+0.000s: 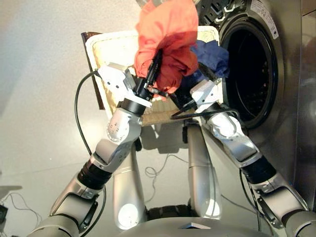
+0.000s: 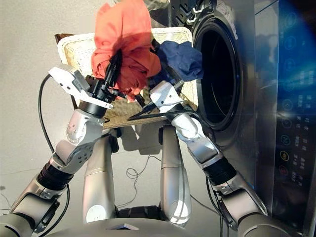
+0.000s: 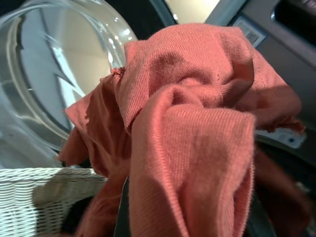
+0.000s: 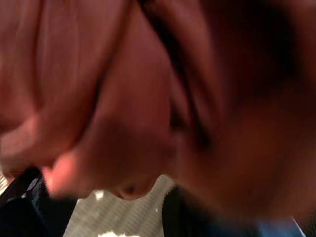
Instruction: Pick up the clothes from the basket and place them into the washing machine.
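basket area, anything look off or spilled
Nothing spilled. The coral garment hangs bunched from the left gripper above the basket; the navy garment lies at the basket's edge nearest the washing machine.

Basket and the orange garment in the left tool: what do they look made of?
Basket: looks like cream-white woven wicker, matte; the left wrist view shows interlaced strands, natural or synthetic cannot be told. Orange garment: soft knit fabric, matte; fine ribbed rows show in the left wrist view and it bunches in loose folds, likely a cotton-type jersey. It hangs from the left tool.
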Robot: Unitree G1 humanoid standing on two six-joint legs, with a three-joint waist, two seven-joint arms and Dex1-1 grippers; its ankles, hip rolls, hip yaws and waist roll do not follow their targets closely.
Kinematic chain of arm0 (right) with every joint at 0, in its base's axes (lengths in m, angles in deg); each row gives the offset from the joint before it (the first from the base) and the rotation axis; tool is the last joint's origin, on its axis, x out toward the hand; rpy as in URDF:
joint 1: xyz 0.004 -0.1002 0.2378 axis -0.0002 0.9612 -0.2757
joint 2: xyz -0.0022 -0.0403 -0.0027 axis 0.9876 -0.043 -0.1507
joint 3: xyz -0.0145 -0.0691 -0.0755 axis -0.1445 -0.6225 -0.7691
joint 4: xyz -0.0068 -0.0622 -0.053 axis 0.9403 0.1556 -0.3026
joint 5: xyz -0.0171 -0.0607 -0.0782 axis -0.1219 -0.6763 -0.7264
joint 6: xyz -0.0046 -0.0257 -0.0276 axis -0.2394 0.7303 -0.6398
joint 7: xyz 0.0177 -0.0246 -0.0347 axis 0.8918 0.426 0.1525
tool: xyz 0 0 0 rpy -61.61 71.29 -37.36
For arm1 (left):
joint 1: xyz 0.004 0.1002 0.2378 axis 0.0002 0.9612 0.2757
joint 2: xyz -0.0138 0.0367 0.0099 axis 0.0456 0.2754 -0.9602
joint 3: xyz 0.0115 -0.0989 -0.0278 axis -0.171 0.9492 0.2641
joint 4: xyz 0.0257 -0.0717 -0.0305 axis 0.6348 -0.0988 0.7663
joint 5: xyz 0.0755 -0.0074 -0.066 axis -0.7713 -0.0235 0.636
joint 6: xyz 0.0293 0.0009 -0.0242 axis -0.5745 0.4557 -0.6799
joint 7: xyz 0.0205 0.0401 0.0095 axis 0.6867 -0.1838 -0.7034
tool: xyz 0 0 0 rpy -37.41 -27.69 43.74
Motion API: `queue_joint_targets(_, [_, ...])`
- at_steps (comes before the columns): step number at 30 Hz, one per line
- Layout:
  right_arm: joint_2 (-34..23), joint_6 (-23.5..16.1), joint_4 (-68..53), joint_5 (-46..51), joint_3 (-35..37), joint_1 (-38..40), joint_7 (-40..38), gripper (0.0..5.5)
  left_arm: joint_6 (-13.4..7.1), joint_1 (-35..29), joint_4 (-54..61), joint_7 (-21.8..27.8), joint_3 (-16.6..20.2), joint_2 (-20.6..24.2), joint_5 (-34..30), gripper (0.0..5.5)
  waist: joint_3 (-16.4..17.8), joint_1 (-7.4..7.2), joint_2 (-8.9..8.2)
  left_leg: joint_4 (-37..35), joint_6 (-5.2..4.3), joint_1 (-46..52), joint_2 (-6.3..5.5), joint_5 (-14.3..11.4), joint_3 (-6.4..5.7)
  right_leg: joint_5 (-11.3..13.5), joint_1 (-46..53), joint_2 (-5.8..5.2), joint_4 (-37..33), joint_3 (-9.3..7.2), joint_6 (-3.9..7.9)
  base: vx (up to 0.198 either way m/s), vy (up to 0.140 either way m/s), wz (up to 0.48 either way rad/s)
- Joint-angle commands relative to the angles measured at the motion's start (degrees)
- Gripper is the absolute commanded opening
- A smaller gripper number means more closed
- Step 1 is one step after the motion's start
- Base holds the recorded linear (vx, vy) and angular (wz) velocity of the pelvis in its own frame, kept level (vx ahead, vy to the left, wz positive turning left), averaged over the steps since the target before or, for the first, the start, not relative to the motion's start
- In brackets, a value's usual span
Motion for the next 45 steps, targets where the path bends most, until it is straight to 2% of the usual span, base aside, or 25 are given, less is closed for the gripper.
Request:
queue_joint_targets(1, [-5.0, -3.1, -4.8, -0.9, -1.7, -8.9, -0.5, 5.5, -0.7, 0.7, 8.1, 4.1, -1.3, 1.8, 1.7, 0.0, -0.9, -0.27, 1.44, 3.0, 0.55, 0.8, 0.06, -2.1, -0.14, 3.1, 4.9, 1.22, -6.6, -3.57, -0.74, 0.0, 0.0, 0.0])
queue_joint_targets(9, [-3.0, -3.3, -4.8, -2.9, -1.1, -14.0, -2.8, 5.5, 0.3, 1.2, 7.1, 4.9, -3.0, 3.0, 2.7, 0.0, -0.9, -0.26, 1.56, 2.9, 0.75, 0.7, 0.05, -2.0, 0.19, 3.2, 4.6, 1.06, -6.5, -3.58, -0.73, 0.0, 0.0, 0.0])
queue_joint_targets(18, [-3.5, -5.0, -10.2, -4.4, 2.3, -13.0, -5.4, 5.5, 0.9, 2.8, 5.7, 5.0, -3.0, 5.9, 1.4, 0.0, -0.9, -0.64, 1.6, 3.4, 0.96, 0.5, 0.02, -2.2, 0.17, 3.0, 4.3, 1.14, -6.1, -3.26, -0.58, 0.0, 0.0, 0.0])
queue_joint_targets(19, [-3.4, -5.5, -11.1, -4.6, 2.8, -12.5, -5.9, 4.16, 0.8, 2.9, 5.7, 4.8, -2.8, 6.3, 1.3, 0.0, -0.9, -0.71, 1.6, 3.5, 1.01, 0.4, 0.03, -2.2, 0.22, 3.0, 4.3, 1.11, -6.1, -3.25, -0.53, 0.0, 0.0, 0.0])
queue_joint_targets(20, [-3.4, -5.9, -11.7, -4.9, 3.3, -12.1, -6.6, 0.43, 0.6, 3.0, 5.8, 4.6, -2.8, 6.7, 1.0, 0.0, -0.9, -0.72, 1.61, 3.5, 1.05, 0.3, 0.05, -2.2, 0.23, 3.0, 4.2, 1.09, -6.0, -3.28, -0.51, 0.0, 0.0, 0.0])
queue_joint_targets(21, [-3.4, -6.4, -12.3, -5.5, 3.8, -11.7, -7.4, 0.0, 0.5, 3.3, 5.8, 4.5, -2.6, 7.0, 0.9, 0.0, -0.9, -0.77, 1.68, 3.6, 1.09, 0.2, 0.06, -2.2, 0.22, 3.0, 4.1, 1.11, -6.0, -3.28, -0.49, 0.0, 0.0, 0.0])
queue_joint_targets(25, [-4.1, -8.3, -13.5, -9.0, 4.4, -11.0, -9.9, 0.0, -0.2, 4.4, 6.4, 4.4, -2.3, 8.1, 1.2, 0.0, -0.9, -0.67, 1.85, 3.8, 1.18, 0.1, -0.1, -2.3, 0.16, 2.9, 4.0, 1.14, -5.8, -3.24, -0.52, 0.0, 0.0, 0.0])
queue_joint_targets(36, [-4.2, -9.2, -12.4, -12.1, 3.2, -10.7, -13.8, 0.0, -1.6, 3.2, 6.1, 3.0, -3.4, 9.3, 0.8, 0.0, -0.9, -0.51, 2.35, 4.1, 1.12, -0.4, -0.13, -2.1, -0.13, 2.8, 3.7, 1.03, -5.3, -3.43, -0.44, 0.0, 0.0, 0.0])
queue_joint_targets(37, [-4.2, -9.4, -12.1, -12.3, 3.1, -10.9, -14.5, 0.0, -1.8, 2.8, 5.9, 2.7, -3.8, 9.2, 0.8, 0.63, -0.9, -0.44, 2.44, 4.1, 1.14, -0.4, -0.16, -2.1, -0.11, 2.8, 3.7, 1.01, -5.3, -3.47, -0.44, 0.0, 0.0, 0.0])
queue_joint_targets(38, [-4.0, -9.4, -11.8, -12.2, 3.2, -10.9, -14.7, 0.0, -1.9, 2.7, 5.9, 2.6, -3.8, 9.2, 0.7, 1.88, -0.9, -0.42, 2.51, 4.1, 1.13, -0.4, -0.17, -2.1, -0.12, 2.8, 3.6, 1.03, -5.2, -3.44, -0.42, 0.0, 0.0, 0.0])
queue_joint_targets(39, [-4.0, -9.4, -11.8, -12.2, 3.2, -10.9, -14.8, 0.0, -1.9, 2.7, 5.9, 2.6, -3.8, 9.2, 0.7, 2.87, -0.9, -0.42, 2.51, 4.2, 1.13, -0.4, -0.17, -2.1, -0.12, 2.8, 3.6, 1.03, -5.2, -3.44, -0.42, 0.0, 0.0, 0.0])
queue_joint_targets(40, [-3.8, -9.6, -11.4, -11.9, 3.2, -10.7, -15.0, 0.0, -1.8, 2.5, 5.8, 2.6, -3.9, 9.3, 0.7, 5.5, -0.9, -0.42, 2.58, 4.0, 1.11, -0.4, -0.2, -2.0, -0.07, 2.8, 3.7, 1.0, -5.3, -3.44, -0.42, 0.0, 0.0, 0.0])
queue_joint_targets(45, [-2.0, -10.7, -4.5, -8.6, 3.5, -8.8, -17.7, 0.0, -2.5, 1.8, 5.4, 2.9, -5.0, 9.3, 1.8, 5.5, -0.9, -0.09, 3.16, 3.8, 1.05, -0.2, -0.36, -1.7, -0.27, 2.9, 4.1, 0.85, -5.6, -3.44, -0.37, 0.0, 0.0, 0.0])
